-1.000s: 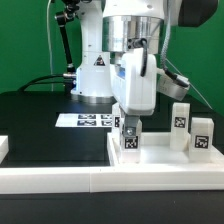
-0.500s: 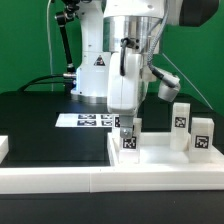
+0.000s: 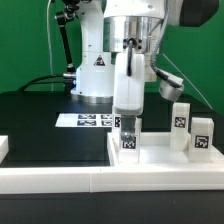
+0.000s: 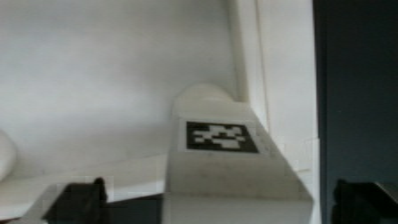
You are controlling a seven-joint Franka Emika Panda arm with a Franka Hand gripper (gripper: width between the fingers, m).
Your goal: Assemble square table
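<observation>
Square table top point(image 3: 150, 160), white smooth plastic with a raised rim, sits low at the front of the exterior view, toward that view's right, just behind the long white rail point(image 3: 60, 180) that edges the black work surface point(image 3: 40, 125). On it stands a small white block leg point(image 3: 130, 137), upright, a black-and-white tag on its front face, and the gripper point(image 3: 129, 120) is right down over its top. From the wrist view the same leg point(image 4: 222, 150) shows as a matte white wedge shape with its tag facing the camera, and a dark fingertip point(image 4: 75, 197) shows on either side at the base of the picture, well apart, the leg between them. Whether the pads actually press on the leg I cannot tell; the jaws look spread rather than closed.

Counting legs: four in sight in the exterior view. The one under the gripper, another just behind it, then two more standing upright at that view's right, one leg point(image 3: 181, 122) a little farther back and another leg point(image 3: 202, 134) just beside it, nearer the edge, each boxy and tagged.

Behind the top, flat on the black surface, lies the marker board point(image 3: 88, 120), thin and white with printed tags. Farther back rises the arm's white base point(image 3: 95, 72), glossy, against a green backdrop point(image 3: 25, 40).
</observation>
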